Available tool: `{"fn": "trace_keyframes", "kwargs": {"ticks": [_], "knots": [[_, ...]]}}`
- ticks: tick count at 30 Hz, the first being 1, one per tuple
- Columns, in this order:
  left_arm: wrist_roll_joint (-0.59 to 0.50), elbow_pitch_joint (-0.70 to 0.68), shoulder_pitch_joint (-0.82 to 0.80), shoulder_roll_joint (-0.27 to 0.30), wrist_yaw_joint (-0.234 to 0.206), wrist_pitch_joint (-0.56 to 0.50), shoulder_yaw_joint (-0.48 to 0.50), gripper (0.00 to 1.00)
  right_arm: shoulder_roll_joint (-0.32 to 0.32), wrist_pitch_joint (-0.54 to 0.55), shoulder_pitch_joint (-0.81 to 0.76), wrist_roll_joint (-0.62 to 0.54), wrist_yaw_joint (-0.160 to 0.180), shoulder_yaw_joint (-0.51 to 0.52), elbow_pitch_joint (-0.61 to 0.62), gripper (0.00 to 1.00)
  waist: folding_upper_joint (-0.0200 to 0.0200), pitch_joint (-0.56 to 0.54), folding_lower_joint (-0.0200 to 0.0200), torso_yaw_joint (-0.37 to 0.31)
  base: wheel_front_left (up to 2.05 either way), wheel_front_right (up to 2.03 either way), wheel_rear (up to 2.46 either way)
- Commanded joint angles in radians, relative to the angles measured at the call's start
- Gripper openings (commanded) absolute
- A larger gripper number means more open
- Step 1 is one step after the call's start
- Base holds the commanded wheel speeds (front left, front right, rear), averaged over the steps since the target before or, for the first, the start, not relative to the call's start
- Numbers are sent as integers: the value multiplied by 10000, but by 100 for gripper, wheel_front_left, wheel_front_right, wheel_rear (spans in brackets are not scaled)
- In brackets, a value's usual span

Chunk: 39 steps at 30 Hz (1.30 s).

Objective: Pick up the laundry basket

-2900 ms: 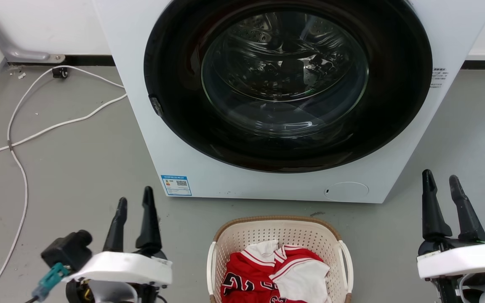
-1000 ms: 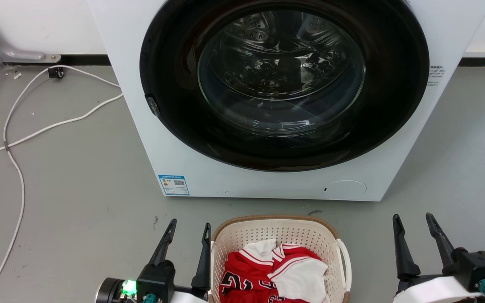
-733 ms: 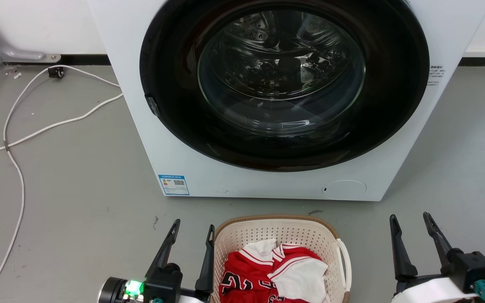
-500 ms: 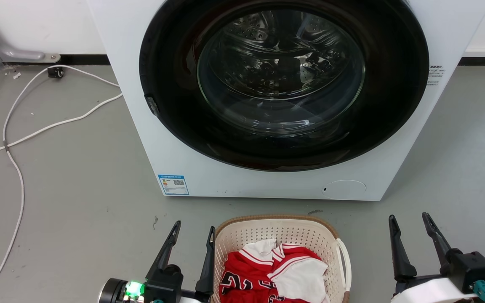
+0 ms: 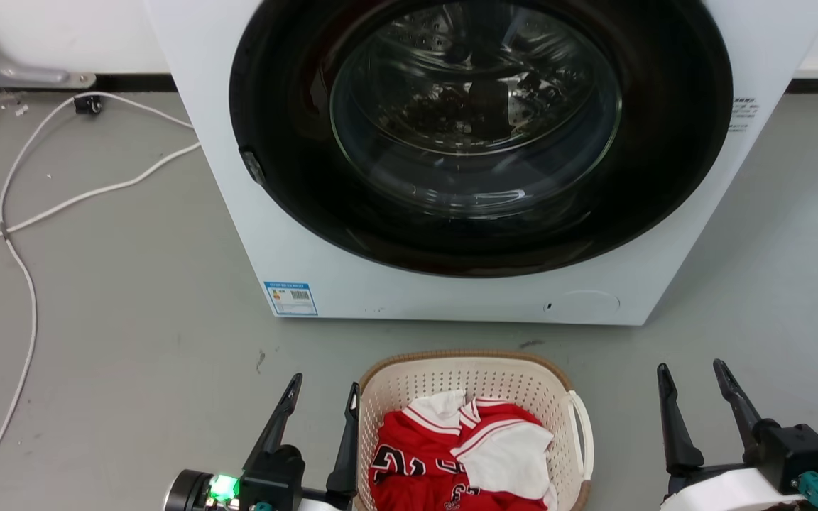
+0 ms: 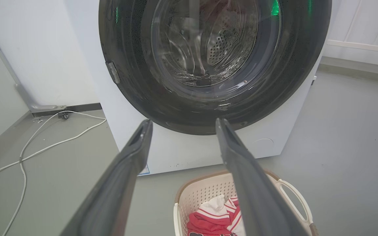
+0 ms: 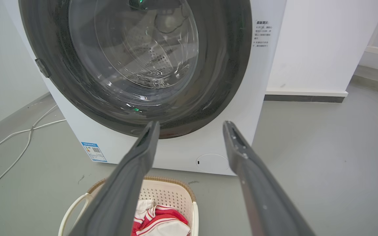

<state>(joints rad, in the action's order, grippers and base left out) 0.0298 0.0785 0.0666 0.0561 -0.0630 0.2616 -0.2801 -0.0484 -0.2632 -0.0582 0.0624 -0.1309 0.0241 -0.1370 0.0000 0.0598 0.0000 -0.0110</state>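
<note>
Grey floor [image 5: 132, 319] lies before a white washing machine [image 5: 238, 234] whose round door is closed. The laundry basket [image 5: 451, 357] stands on this floor, in front of the machine and apart from it, with red and white clothes [image 5: 423, 454] inside.

In the head view the basket is between the two arms, but not in the middle. The left pincer [image 5: 324, 382] is just beside the basket's left side. Its inner finger runs along the rim there, and I cannot tell if it touches. The right pincer [image 5: 690, 366] is well apart from the white right handle [image 5: 583, 433], with bare floor between them. So the left arm is clearly the nearer one.

Both pincers are spread wide and they hold nothing. Their fingers point forward, toward the machine.

The handles sit on the left and right walls of the basket. Its near end is cut off by the picture edge, so its long axis is not sure.

I judge the lift is not yet begun. The right arm should first travel inward, to its own left, until the right handle is between its fingers.
</note>
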Motion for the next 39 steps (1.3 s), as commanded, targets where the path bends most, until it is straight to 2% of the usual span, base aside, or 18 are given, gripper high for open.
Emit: {"fn": "trace_keyframes", "kwargs": {"ticks": [1, 5, 10, 15, 20, 24, 30, 33, 39], "knots": [[9, 70, -126, -12, 19, 52, 48, 100, -33, -25, 147, 30, 3, 22, -106, 100, 0, 158, 0, -27, 0, 0, 0], [1, 281, -487, -24, 64, 41, 147, 100, -32, -25, 549, -68, 3, 17, -227, 100, 0, 815, 0, -87, 0, 0, 0], [38, 767, -1421, -28, 114, 41, 421, 100, -30, -25, 1327, -302, 5, 83, -403, 100, 0, 2228, 0, -162, 0, 0, 0], [-78, 1636, -2719, 110, 399, 41, 605, 100, -27, -23, 2372, -567, 5, 263, -1108, 100, 0, 3596, 0, -194, 0, 0, 0], [-94, 3007, -4007, 302, 614, 40, 773, 100, -23, -23, 3500, -794, 5, 316, -2270, 100, 0, 4723, 0, -275, 0, 0, 0], [-126, 4064, -4960, 416, 678, 41, 860, 100, -24, -25, 4458, -1421, 5, 387, -3367, 100, 0, 5360, 0, -330, 0, 0, 0], [35, 5911, -6077, 375, 892, 41, 871, 100, -20, 66, 5833, -1717, 5, 599, -5339, 100, 0, 6098, 0, -208, 0, 0, 0], [-3, 7022, -6671, 329, 1091, 41, 722, 100, -20, 229, 6357, -2320, 5, 679, -6192, 100, 0, 6414, 0, -140, 0, 0, 0], [140, 8808, -7703, 263, 1375, 40, 555, 100, -24, 496, 7325, -2368, 5, 917, -7593, 100, 0, 6977, 0, -47, 0, 0, 0]]}}
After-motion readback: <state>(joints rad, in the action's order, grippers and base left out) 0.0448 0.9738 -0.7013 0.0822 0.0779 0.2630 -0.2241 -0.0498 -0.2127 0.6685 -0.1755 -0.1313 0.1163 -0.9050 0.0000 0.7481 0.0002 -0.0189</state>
